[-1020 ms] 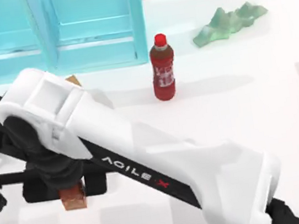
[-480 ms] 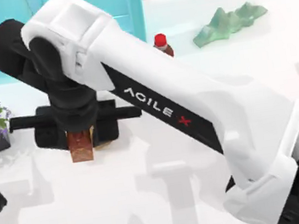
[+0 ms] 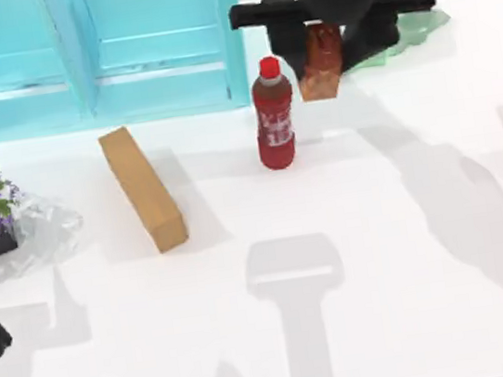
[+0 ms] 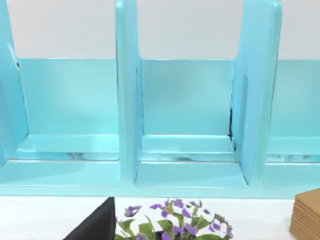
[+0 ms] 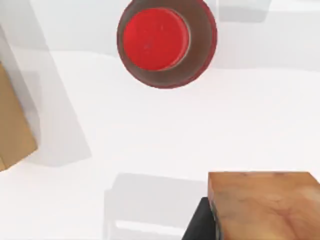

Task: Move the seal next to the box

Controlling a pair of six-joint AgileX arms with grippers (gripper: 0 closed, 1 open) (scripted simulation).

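Carrying step: our right gripper (image 3: 322,58) grasps the seal (image 3: 322,61), apparently lifted, at the table's far edge just right of the bottle (image 3: 274,115). Half a second ago it hung left of the bottle. Next we must bring it beside the box (image 3: 142,187).

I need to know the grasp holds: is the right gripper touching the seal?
Touching. In the top view the right gripper has its dark fingers against both sides of the seal, which hangs from them beside the bottle.
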